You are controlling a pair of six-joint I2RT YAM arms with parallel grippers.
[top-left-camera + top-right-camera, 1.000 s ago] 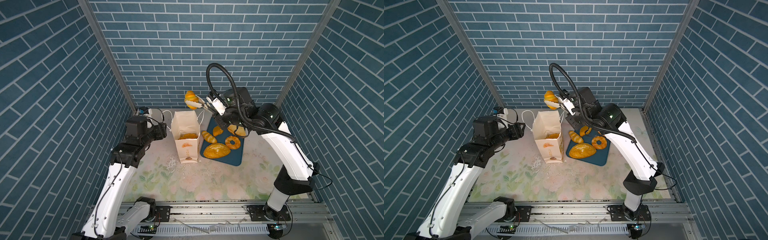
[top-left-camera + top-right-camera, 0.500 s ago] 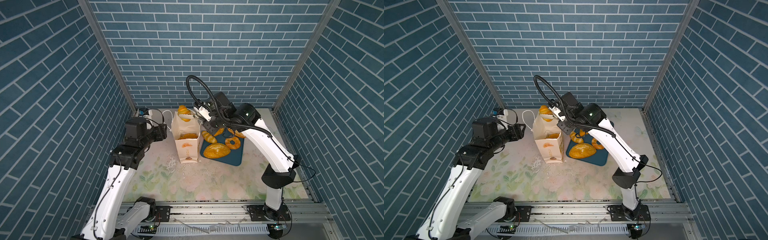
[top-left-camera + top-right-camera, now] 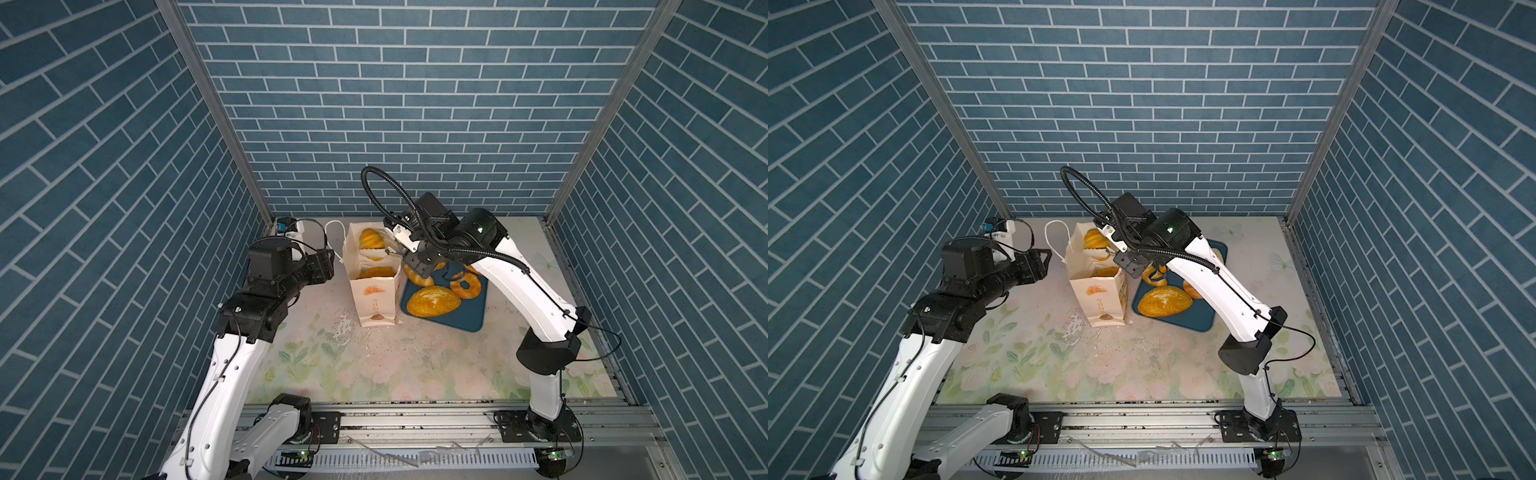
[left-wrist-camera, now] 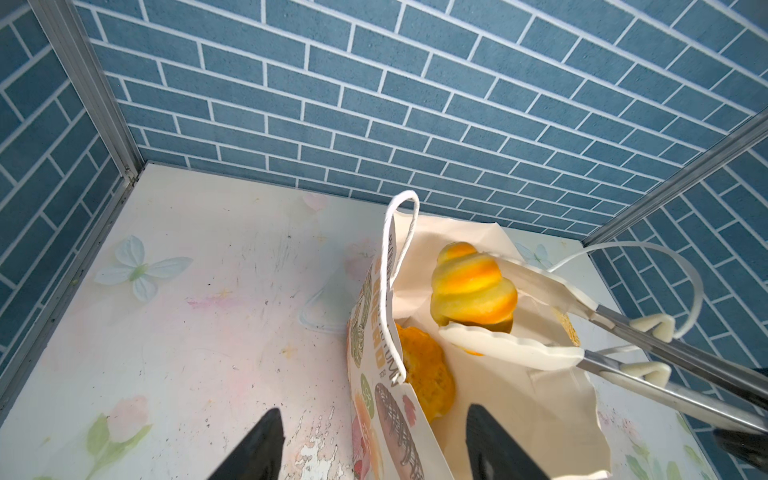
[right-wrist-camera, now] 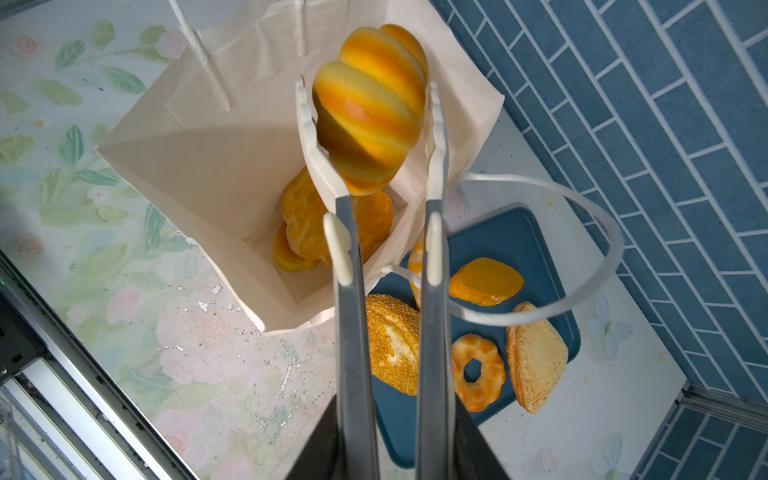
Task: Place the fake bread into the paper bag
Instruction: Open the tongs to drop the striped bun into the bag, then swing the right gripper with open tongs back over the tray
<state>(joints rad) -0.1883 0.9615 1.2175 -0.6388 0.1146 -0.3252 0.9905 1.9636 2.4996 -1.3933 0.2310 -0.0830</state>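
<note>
Right wrist view, looking down along a pair of steel tongs and catching the right gripper clamping both tong arms between its black fingers. Carrying a striped roll between the white scalloped tong tips, directly over the open mouth of the paper bag; pressing against one tip for certain, with contact at the other too close to call. Showing golden pastries lying at the bottom of the bag. Showing, too, the large oval loaf, twisted ring, tan triangle and plain oval bun resting on the dark blue tray just beside the bag. Finding the left gripper, in both top views, hovering near the bag's opposite side, apart from the paper, with jaws wide apart, gripping nothing.
</note>
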